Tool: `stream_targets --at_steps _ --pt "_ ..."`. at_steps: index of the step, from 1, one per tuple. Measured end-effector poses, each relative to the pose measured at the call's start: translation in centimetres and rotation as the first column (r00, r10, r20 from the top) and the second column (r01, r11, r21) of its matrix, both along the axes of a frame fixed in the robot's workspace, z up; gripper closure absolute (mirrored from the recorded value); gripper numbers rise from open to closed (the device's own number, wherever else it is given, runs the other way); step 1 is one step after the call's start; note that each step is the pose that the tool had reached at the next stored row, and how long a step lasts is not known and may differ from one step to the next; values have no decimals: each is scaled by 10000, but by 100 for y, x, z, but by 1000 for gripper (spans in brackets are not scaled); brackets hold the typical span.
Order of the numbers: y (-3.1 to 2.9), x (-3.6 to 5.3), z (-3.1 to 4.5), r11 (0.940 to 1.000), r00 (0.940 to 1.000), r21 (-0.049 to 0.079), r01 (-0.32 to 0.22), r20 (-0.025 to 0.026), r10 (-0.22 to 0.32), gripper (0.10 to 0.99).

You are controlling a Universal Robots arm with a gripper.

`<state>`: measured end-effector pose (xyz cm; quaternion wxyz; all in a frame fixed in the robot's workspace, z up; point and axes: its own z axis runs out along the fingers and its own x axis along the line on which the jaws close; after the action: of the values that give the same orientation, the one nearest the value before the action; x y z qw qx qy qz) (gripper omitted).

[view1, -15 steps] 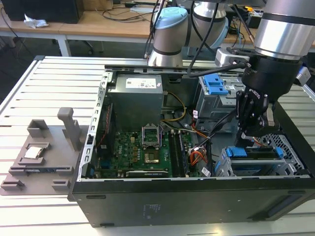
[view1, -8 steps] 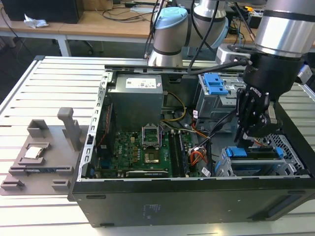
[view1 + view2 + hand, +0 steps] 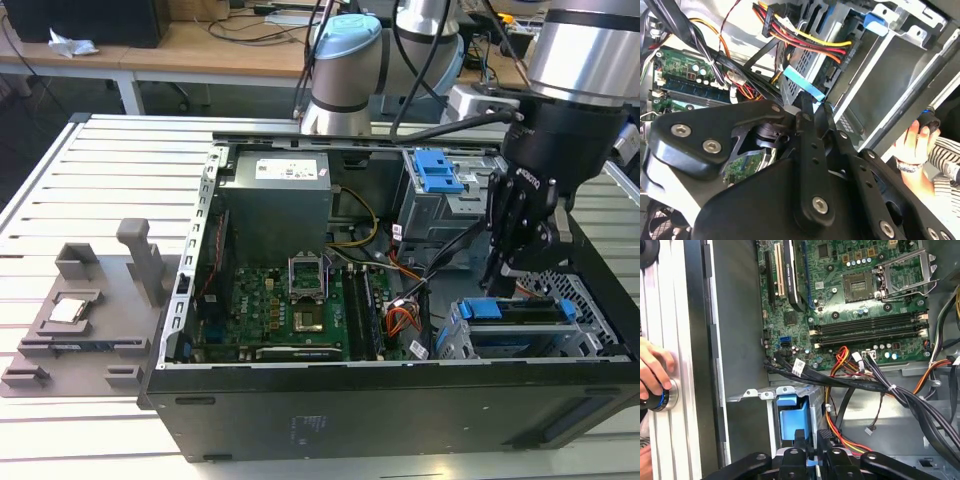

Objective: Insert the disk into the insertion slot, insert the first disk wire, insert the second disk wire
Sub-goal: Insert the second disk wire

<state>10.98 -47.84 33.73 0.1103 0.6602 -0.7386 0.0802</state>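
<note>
Part open just above the disk (image 3: pixel 497 309), the tool (image 3: pixel 505 280) isn't holding it; the disk sits inside the insertion slot (image 3: pixel 592 305).

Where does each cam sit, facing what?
Exterior view: off the arm, looking down into the open case; gripper at the exterior view's right.
First wrist view: on the arm, past the gripper onto the motherboard and the disk.
Second wrist view: on the arm, past the gripper toward the disk.
Both wrist views share a person's hand.
</note>
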Motion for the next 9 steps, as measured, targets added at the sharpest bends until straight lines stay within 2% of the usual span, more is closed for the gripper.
stream_targets --at_steps 1,7,8,9 --pt "0 0 -42 10000 10000 1 0 -11 0 847" --pt "0 1 -44 10000 10000 -21 -2 -11 2 859" --pt "0 0 -44 10000 10000 -24 -1 -11 1 973" --pt "0 1 -44 10000 10000 -28 -1 -12 1 984"
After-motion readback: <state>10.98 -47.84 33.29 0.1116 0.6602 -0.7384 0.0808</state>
